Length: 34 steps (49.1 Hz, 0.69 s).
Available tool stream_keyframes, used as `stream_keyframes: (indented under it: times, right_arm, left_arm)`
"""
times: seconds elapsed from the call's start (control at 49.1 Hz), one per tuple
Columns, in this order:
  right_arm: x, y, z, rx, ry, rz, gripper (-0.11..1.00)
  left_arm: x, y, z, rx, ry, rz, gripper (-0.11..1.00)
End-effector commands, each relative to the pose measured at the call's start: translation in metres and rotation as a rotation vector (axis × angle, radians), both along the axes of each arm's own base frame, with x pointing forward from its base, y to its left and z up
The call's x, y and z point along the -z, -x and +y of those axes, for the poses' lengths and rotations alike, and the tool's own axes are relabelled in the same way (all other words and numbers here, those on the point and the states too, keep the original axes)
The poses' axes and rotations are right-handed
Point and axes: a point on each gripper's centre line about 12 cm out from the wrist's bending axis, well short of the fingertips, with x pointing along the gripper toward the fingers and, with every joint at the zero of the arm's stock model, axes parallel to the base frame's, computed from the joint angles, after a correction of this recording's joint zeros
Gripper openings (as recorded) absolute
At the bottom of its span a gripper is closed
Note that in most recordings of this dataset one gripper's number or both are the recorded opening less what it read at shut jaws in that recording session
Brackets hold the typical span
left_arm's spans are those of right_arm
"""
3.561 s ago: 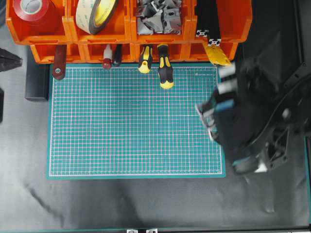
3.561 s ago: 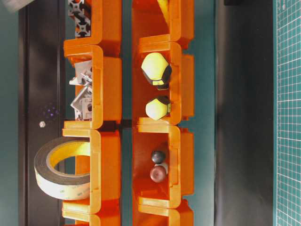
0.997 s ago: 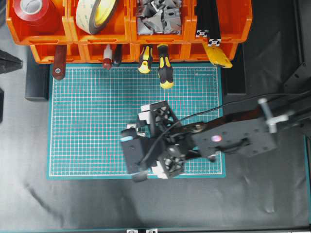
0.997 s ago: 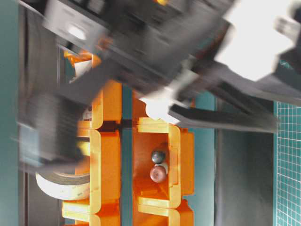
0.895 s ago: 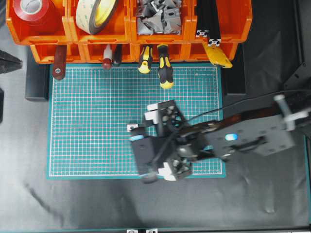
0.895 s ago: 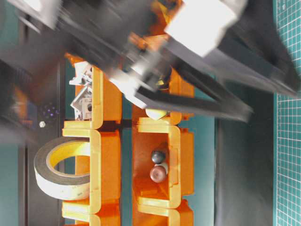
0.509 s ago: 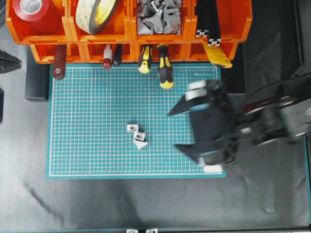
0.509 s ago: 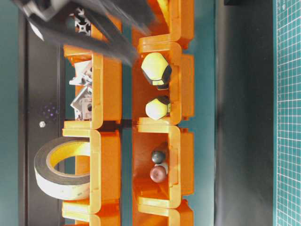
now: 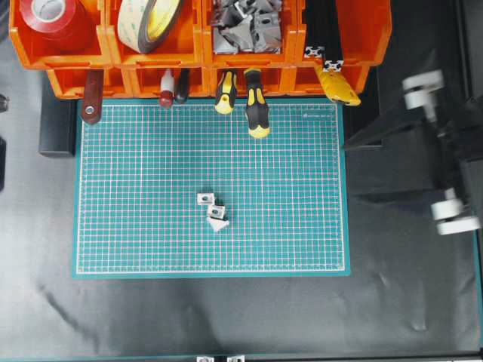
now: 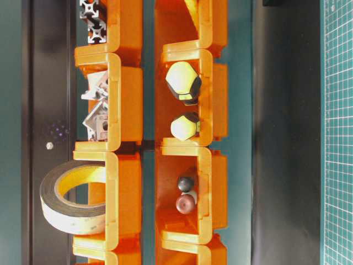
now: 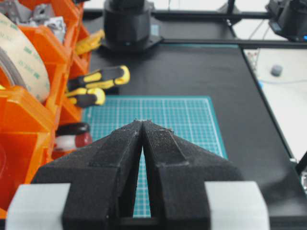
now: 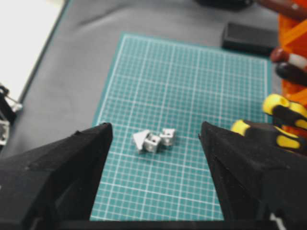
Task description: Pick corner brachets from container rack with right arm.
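Note:
Three small silver corner brachets (image 9: 215, 212) lie loose near the middle of the green mat (image 9: 136, 166); the right wrist view shows them too (image 12: 154, 140). More brachets (image 9: 245, 26) fill a bin in the upper tier of the orange container rack (image 9: 189, 53), and they also show from table level (image 10: 98, 113). The right arm (image 9: 423, 154) is blurred at the right, off the mat. My right gripper (image 12: 154, 126) is open and holds nothing, with the loose brachets on the mat ahead of it. My left gripper (image 11: 142, 121) is shut and empty near the rack's left end.
Other rack bins hold red tape (image 9: 49, 15), a roll of double-sided tape (image 9: 151, 19), black slotted bars (image 9: 323, 30) and a yellow tool (image 9: 337, 85). Yellow-black screwdriver handles (image 9: 256, 113) stick out over the mat's far edge. A black block (image 9: 56, 128) lies left of the mat.
The right arm has pulled back from the mat's middle to the right side, leaving three brachets lying there. The left gripper stays shut.

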Motion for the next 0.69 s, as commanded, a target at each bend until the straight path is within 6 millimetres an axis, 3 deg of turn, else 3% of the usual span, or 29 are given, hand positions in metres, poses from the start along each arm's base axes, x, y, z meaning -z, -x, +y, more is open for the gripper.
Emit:
stream_keyframes:
  times: [0.0, 0.346, 0.672]
  right_arm:
    - [-0.007, 0.014, -0.006, 0.007, -0.014, -0.035, 0.7]
    - [-0.007, 0.061, -0.024, 0.016, -0.051, -0.131, 0.67]
    - [-0.005, 0.073, -0.029, 0.021, -0.058, -0.15, 0.58]
  left_arm:
    - [-0.006, 0.001, 0.0, 0.003, -0.011, -0.031, 0.08]
    - [0.002, 0.0, -0.004, 0.022, 0.01, -0.02, 0.08]
    - [0.004, 0.0, -0.005, 0.028, 0.008, -0.017, 0.08]
